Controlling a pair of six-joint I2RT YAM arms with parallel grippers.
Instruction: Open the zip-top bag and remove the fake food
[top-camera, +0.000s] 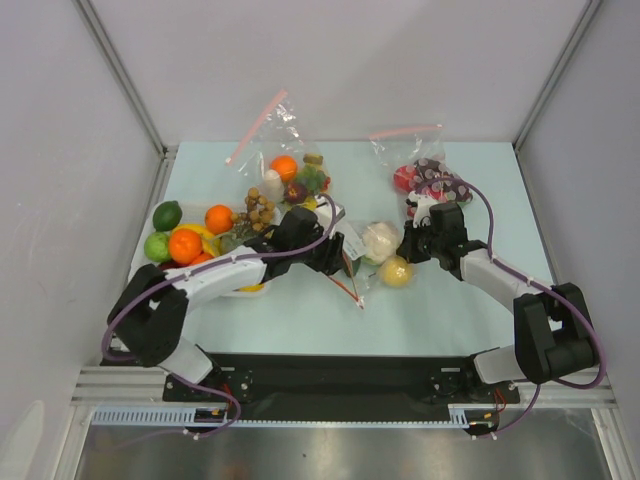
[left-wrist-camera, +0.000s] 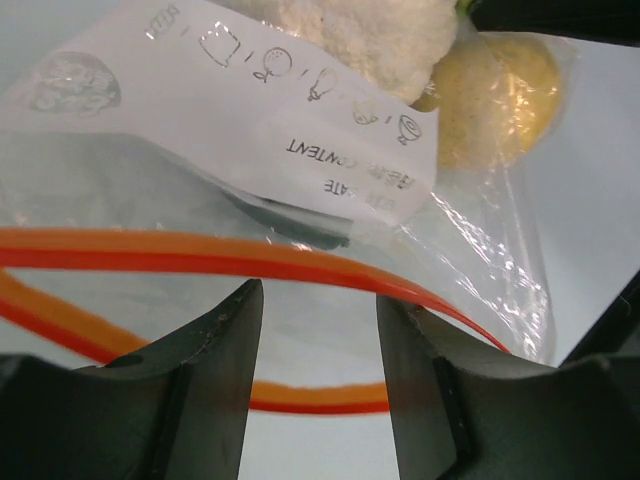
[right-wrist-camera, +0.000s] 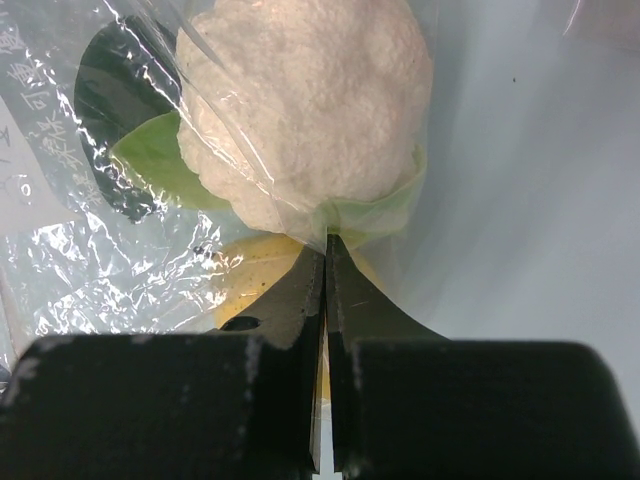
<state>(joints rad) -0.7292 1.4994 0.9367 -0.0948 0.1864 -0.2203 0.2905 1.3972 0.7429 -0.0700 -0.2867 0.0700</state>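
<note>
Evidently anchoring the clear crinkly zip-top bag (top-camera: 368, 265) at top-view centre, right gripper (right-wrist-camera: 326, 240) clamps it beside white bumpy fake food (right-wrist-camera: 310, 110); left gripper (left-wrist-camera: 318, 300), jaws parted, empty, faces its red-orange rim (left-wrist-camera: 150, 250).

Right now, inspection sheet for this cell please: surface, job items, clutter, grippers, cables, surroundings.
Surface: pale blue table, no spills seen.
Job's things: zip-top bag at centre, orange rim looks parted; white leafy head and yellow fruit inside.
Clutter: pink-zip bags of toys at the back; loose toy fruit at left.
Grippers: left gripper open at the rim; right gripper shut on bag film under the leafy head.
Cables: purple cables along both arms.
Surroundings: plain grey walls.
</note>
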